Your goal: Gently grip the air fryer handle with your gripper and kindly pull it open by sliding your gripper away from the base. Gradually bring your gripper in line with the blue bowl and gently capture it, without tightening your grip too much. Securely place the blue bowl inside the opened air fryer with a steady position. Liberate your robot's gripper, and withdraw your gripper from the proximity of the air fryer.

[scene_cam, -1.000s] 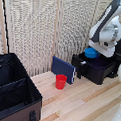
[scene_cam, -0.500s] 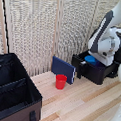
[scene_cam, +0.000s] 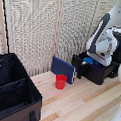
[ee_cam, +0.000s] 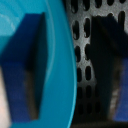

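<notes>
Case (scene_cam: 13, 90): large black fabric case at the exterior view's left, on the desk (scene_cam: 80, 104), well apart from the work.
Cup (scene_cam: 61, 81): 1 red cup, upright, just in front of the panel.
Panel (scene_cam: 63, 69): dark-blue, flat, propped on edge between the cup and the fryer.
Fryer (scene_cam: 96, 69): black box at the exterior view's right, drawer pulled out toward the panel; its handle (scene_cam: 79, 72) shows as a dark bar on the drawer's front.
Bowl (ee_cam: 47, 60): inside the open drawer; the wrist view shows its rim over the perforated tray (ee_cam: 92, 65).
End effector (ee_cam: 72, 62): down in the drawer, 1 finger (ee_cam: 25, 65) inside the bowl and 1 outside, straddling the wall. Whether it pinches the wall or stands slightly apart, I cannot tell.
Step in hand: judged to be setting the bowl down and letting go.
Doing it well: seat the bowl flat on the tray, part the fingers only a little, then lift straight up so neither finger drags the rim or tips the bowl.
</notes>
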